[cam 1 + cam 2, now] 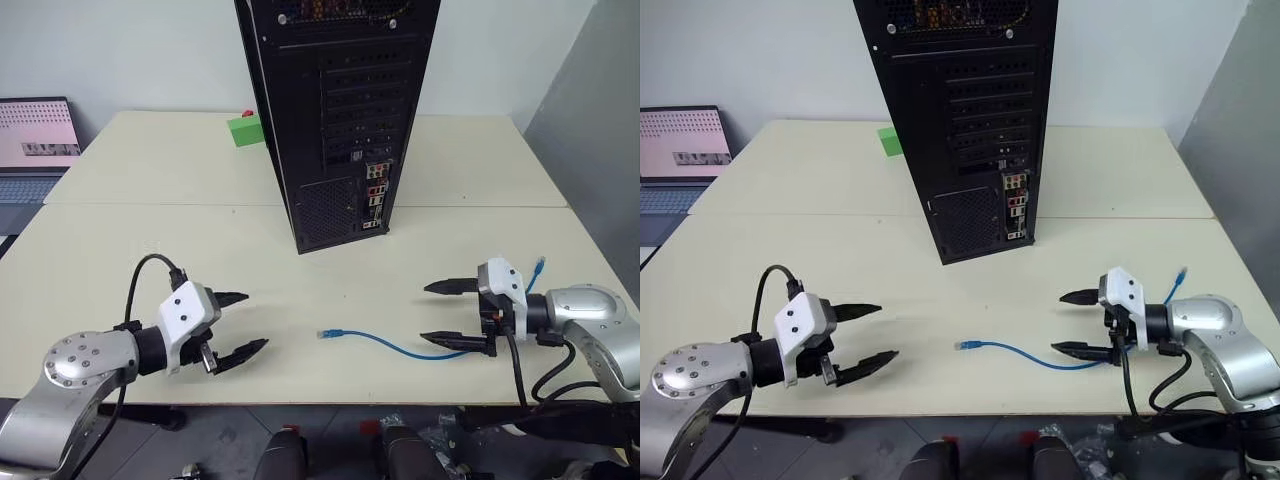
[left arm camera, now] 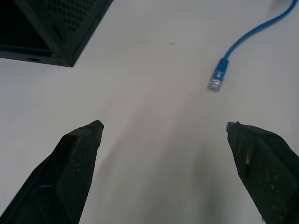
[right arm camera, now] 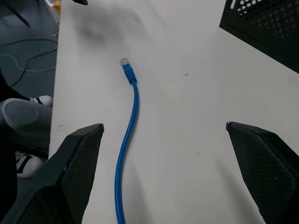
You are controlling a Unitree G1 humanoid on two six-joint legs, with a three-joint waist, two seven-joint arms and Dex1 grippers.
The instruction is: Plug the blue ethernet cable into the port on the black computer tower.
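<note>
The black computer tower [image 1: 335,110] stands upright mid-table, its rear face toward me. The port [image 1: 374,188] sits in the coloured connector cluster low on that face. The blue ethernet cable [image 1: 385,343] lies flat near the table's front edge, one plug [image 1: 327,334] pointing left, the other end [image 1: 539,266] sticking up behind my right arm. My right gripper [image 1: 444,314] hovers open over the cable's right part, touching nothing. My left gripper [image 1: 240,323] is open and empty, left of the plug [image 2: 216,80].
A green block [image 1: 244,130] sits behind the tower's left side. A laptop [image 1: 35,150] stands off the table's far left. A seam [image 1: 150,204] runs across the cream table [image 1: 250,250]. The right wrist view shows the table's front edge and the floor [image 3: 25,60] beyond.
</note>
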